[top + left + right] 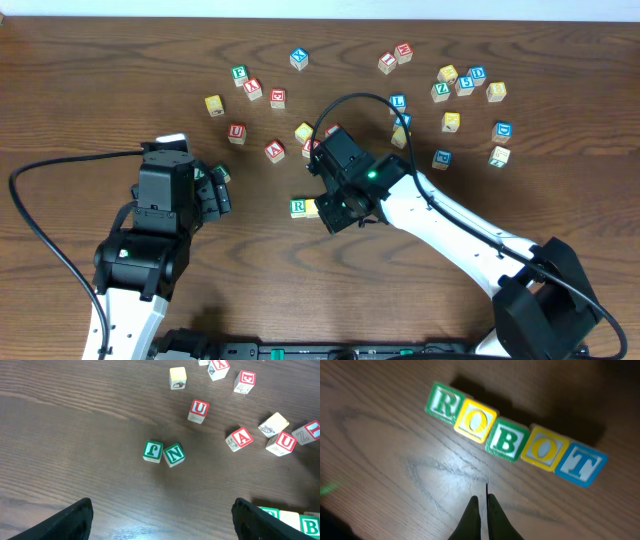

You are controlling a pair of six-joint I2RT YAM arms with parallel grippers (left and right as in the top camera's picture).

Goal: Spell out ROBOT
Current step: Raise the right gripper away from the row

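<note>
**Right wrist view: ROBOT row is down, all 5 cubes touching**

So the right wrist cam looks down on a row of 5 small letter blocks. From one end there's the green-framed wooden R cube [442, 402], the yellow-faced wooden O cube [476, 421] and the green-framed wooden B cube [508, 441]. Then come the 2nd yellow-faced wooden O cube [546, 450] and the blue-framed wooden T cube [581, 464]. Each one touches the next, and the line runs slanted across the frame. It's a bit blurry, but it reads ROBOT fine.

The right gripper [483, 505] hangs just in front of the row, roughly opposite the B. Its fingers are pressed together with nothing between them, and it's clear of the blocks.

In the overhead shot only the R cube and the O beside it poke out from under the right arm, about mid dark brown wooden table [80, 80]. The other 3 are hidden there.

The left gripper [162, 505] sits well off to the left of the row, fingers spread wide and holding nothing. Ahead of it, the left wrist cam shows a green-framed J cube [152, 451] and a green-framed N cube [174, 454] right next to each other. Red-lettered cubes like a U [198, 410] and an A [239, 439] are scattered farther out.
</note>
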